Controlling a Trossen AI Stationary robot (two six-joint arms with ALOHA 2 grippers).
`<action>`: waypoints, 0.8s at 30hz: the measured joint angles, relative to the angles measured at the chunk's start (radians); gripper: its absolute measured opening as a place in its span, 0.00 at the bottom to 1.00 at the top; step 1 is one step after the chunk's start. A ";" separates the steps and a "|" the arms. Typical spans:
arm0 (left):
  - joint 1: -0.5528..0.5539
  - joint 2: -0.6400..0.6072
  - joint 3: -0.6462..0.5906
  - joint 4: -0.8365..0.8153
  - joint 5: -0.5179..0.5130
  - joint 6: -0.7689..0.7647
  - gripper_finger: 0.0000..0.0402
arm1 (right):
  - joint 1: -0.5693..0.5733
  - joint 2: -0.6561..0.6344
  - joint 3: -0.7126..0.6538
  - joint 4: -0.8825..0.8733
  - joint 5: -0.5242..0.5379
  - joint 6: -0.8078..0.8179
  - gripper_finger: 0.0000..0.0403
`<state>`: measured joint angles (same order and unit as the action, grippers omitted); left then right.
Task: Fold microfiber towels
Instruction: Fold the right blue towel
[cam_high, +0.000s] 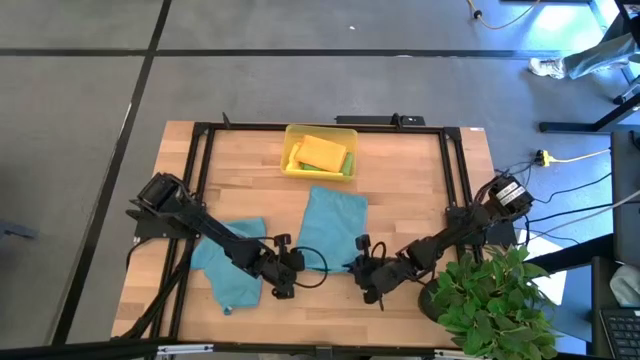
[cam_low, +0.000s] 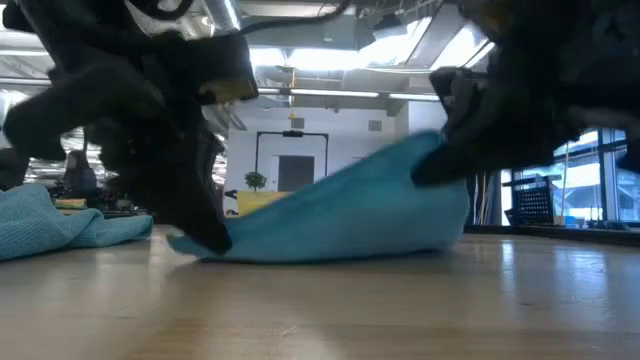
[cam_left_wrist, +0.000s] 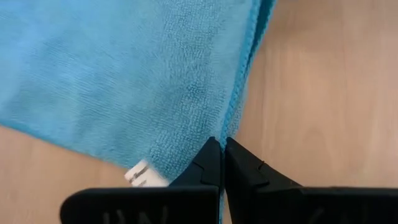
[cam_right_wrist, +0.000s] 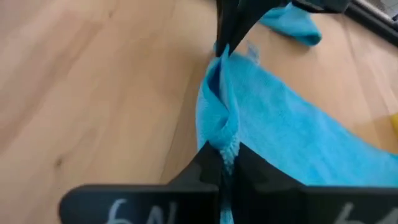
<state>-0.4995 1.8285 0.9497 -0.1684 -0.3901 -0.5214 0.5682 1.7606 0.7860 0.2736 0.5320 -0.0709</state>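
A teal-blue towel (cam_high: 332, 222) lies spread in the middle of the table. My left gripper (cam_high: 293, 272) is shut on its near left corner, low over the wood. My right gripper (cam_high: 364, 273) is shut on its near right corner, raised higher in the low view (cam_low: 437, 160). A second teal-blue towel (cam_high: 230, 262) lies crumpled at the left. A yellow tray (cam_high: 290, 160) at the far middle holds folded yellow, orange and green towels. My left gripper pinches the towel's near left corner (cam_left_wrist: 211, 134) between its two fingers, next to a white label (cam_left_wrist: 142, 174). The corner stays at the table (cam_low: 200, 243). My right gripper pinches the near right corner (cam_right_wrist: 224, 142), bunched into several folds, between its two fingers. The corner is lifted off the table (cam_low: 425, 150). The near edge (cam_right_wrist: 217, 87) runs twisted from it to my left gripper, and the rest slopes down to the wood.
A potted plant (cam_high: 490, 295) stands at the near right corner, close in front of my right arm. A black frame (cam_high: 320, 127) borders the table. Bare wood lies near the front edge (cam_high: 330, 315).
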 joint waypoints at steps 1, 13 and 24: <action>-0.001 -0.012 0.001 -0.010 0.000 0.000 0.00 | 0.001 -0.013 0.000 -0.005 0.000 0.014 0.03; -0.068 -0.063 0.161 -0.184 0.114 0.039 0.00 | 0.058 -0.053 0.000 -0.081 -0.153 0.119 0.01; -0.056 -0.064 0.327 -0.366 0.187 0.215 0.00 | 0.074 -0.053 0.000 -0.079 -0.070 0.115 0.00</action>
<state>-0.5558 1.7642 1.2767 -0.5347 -0.2033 -0.3065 0.6421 1.7073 0.7857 0.1944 0.4618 0.0441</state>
